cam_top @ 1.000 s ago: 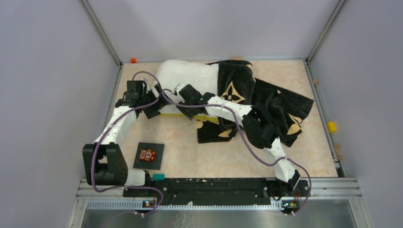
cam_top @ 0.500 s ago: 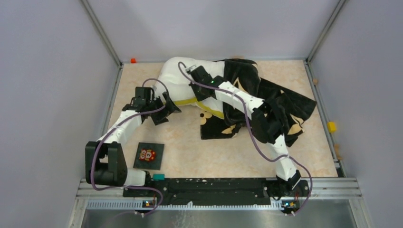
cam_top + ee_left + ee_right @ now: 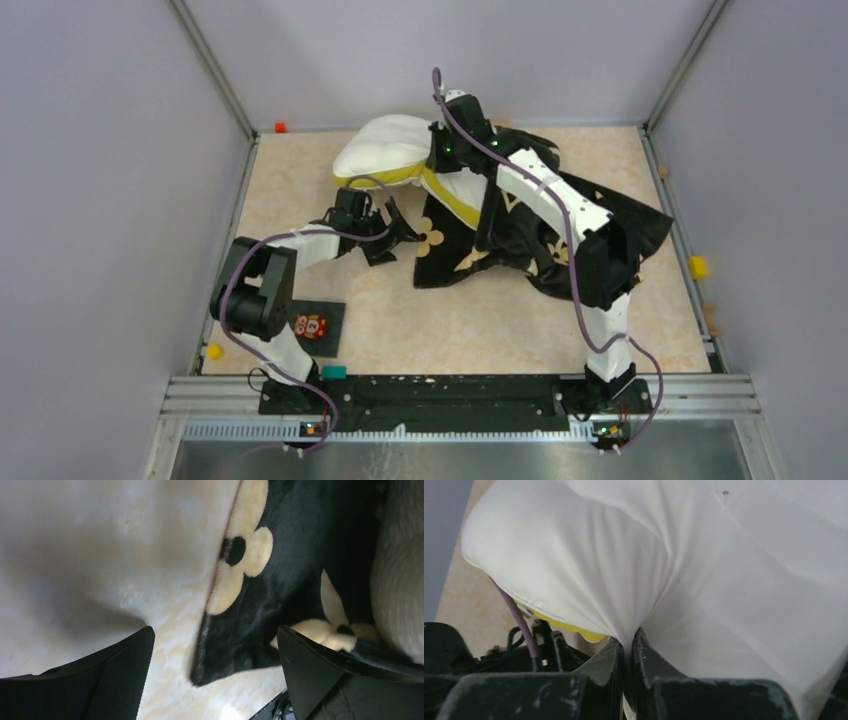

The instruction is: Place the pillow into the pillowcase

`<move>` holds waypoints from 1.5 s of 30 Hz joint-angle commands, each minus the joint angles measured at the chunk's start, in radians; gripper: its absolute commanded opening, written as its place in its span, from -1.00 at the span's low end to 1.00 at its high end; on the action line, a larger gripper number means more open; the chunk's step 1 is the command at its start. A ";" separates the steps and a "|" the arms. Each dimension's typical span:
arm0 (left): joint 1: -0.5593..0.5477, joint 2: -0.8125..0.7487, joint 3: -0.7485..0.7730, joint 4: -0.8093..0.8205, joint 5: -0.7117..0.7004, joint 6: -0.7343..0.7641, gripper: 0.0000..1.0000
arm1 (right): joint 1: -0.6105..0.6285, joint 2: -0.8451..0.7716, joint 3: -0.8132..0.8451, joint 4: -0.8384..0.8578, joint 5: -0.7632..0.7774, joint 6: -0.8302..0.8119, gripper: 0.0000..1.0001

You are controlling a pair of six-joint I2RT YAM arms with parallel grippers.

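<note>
right gripper [image 3: 629, 640] is clamped tight on a fold of the pillow [image 3: 589, 565], you can see the white cloth bunched right into the closed fingers and fanning out above them on both sides. the yellow band [image 3: 569, 626] peeks out just down-left of the fingers, with a purple cable [image 3: 516, 615] next to it

from the top cam that gripper [image 3: 447, 150] is way out at the far side of the table [image 3: 300, 180]. the pillow [image 3: 395, 145] has its white end puffed up to the gripper's left, and the rest runs back under the arm into the pillowcase [image 3: 530, 215], which lies crumpled below and to the right of it

left gripper [image 3: 215, 630] has its jaws wide apart, gripping nothing, low over the table. the pillowcase [image 3: 280, 575] corner sits between the fingers, with a cream flower [image 3: 245, 555] just ahead of them. behind it toward its base there's a card [image 3: 313, 326], partly hidden by the arm
</note>
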 commanded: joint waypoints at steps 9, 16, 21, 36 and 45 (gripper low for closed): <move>-0.155 0.289 0.368 -0.137 -0.325 0.080 0.94 | -0.062 -0.212 -0.067 0.215 -0.162 0.167 -1.00; -0.215 0.334 0.376 -0.183 -0.520 0.133 0.66 | -0.132 -0.233 -0.086 0.282 -0.265 0.246 -1.00; -0.234 0.350 0.322 -0.161 -0.563 0.132 0.18 | -0.138 -0.210 -0.072 0.299 -0.305 0.266 -1.00; 0.082 0.184 0.235 -0.073 -0.199 -0.069 -1.00 | -0.139 -0.356 -0.322 0.373 -0.390 0.175 -1.00; 0.154 0.049 0.106 0.003 -0.060 -0.040 -1.00 | -0.151 -0.549 -0.680 0.601 -0.526 0.200 -1.00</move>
